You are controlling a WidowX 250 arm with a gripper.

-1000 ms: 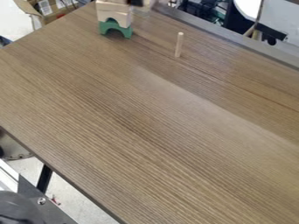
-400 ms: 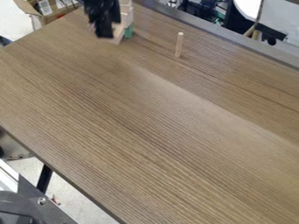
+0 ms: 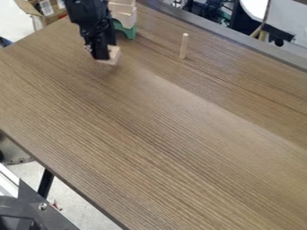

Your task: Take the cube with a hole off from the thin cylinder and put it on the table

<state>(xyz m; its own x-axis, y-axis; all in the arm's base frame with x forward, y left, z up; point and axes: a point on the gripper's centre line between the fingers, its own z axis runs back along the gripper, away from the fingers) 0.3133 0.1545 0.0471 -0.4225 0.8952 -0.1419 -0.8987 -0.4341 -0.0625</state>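
1 flat metal plate with a visible screw lies nearest, at the lower left, beside the wood-grain tabletop. A black table leg extends below the tabletop's left edge. At the tabletop's upper left, the black 2-finger gripper points down, closed on a light wooden block; the block's hole and any contact with the tabletop cannot be determined. To the right, well apart, the thin wooden dowel stands upright, exposed along its length. Behind the gripper, a green arch block supports stacked light wooden blocks. A cardboard box sits beyond.
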